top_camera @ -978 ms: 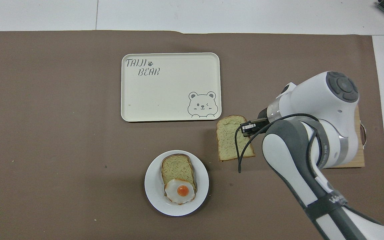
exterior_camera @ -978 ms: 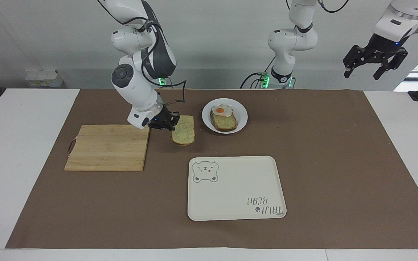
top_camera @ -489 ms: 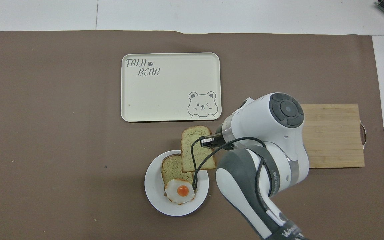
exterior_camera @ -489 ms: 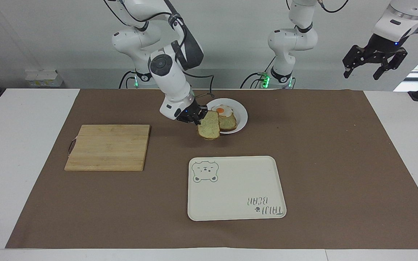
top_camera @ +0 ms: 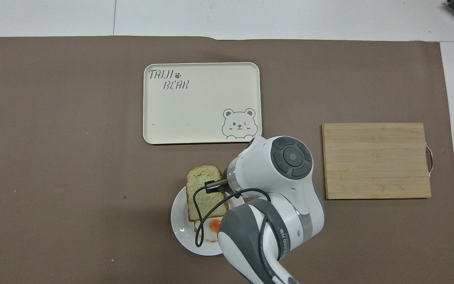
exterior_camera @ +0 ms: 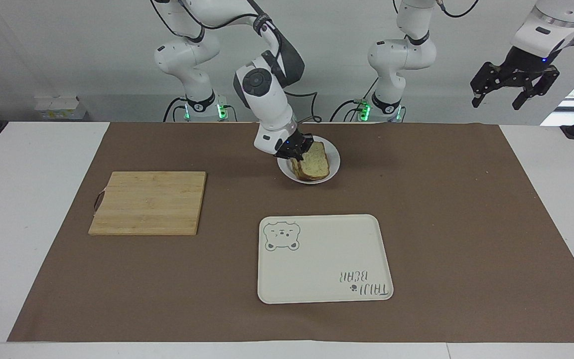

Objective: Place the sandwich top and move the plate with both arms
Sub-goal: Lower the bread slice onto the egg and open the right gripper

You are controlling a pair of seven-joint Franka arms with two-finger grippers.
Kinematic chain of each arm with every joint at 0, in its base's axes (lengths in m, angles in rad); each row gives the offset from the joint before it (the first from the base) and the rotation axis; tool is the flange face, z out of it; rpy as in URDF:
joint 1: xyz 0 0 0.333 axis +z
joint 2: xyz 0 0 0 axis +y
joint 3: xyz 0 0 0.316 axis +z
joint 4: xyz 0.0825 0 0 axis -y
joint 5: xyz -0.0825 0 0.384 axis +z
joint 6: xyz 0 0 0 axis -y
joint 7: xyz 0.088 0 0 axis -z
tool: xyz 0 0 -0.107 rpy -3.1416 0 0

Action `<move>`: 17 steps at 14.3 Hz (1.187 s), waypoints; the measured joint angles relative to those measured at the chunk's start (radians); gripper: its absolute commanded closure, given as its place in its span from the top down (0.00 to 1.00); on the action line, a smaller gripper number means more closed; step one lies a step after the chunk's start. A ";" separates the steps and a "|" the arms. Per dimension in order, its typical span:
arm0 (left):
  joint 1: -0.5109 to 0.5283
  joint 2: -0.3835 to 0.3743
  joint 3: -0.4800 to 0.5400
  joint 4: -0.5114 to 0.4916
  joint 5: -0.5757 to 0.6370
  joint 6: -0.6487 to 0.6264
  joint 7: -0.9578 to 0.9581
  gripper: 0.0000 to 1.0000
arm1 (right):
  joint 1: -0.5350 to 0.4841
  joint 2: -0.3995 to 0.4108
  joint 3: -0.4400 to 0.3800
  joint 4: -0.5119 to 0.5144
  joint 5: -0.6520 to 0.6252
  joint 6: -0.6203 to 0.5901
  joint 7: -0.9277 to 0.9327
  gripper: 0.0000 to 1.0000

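My right gripper (exterior_camera: 298, 148) is shut on the edge of the sandwich top (exterior_camera: 316, 158), a plain green-speckled slice with a dark crust. It holds the slice over the white plate (exterior_camera: 335, 158), which sits near the robots at mid-table. In the overhead view the sandwich top (top_camera: 202, 189) covers most of the egg slice on the plate (top_camera: 177, 221); only part of the egg (top_camera: 213, 226) shows. I cannot tell whether the two slices touch. My left gripper (exterior_camera: 497, 100) hangs open and high past the left arm's end of the table, waiting.
A cream bear tray (exterior_camera: 324, 259) lies farther from the robots than the plate (top_camera: 201, 102). A wooden cutting board (exterior_camera: 148, 202) lies toward the right arm's end of the table (top_camera: 374, 159). A brown mat covers the table.
My right gripper has carried the sandwich top from beside the cutting board across to over the plate, now covering the egg slice. The left arm has not moved.
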 measured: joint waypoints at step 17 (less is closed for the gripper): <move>0.000 0.000 -0.004 0.000 -0.004 0.000 0.005 1.00 | 0.053 0.072 -0.004 -0.039 0.000 0.025 0.013 0.00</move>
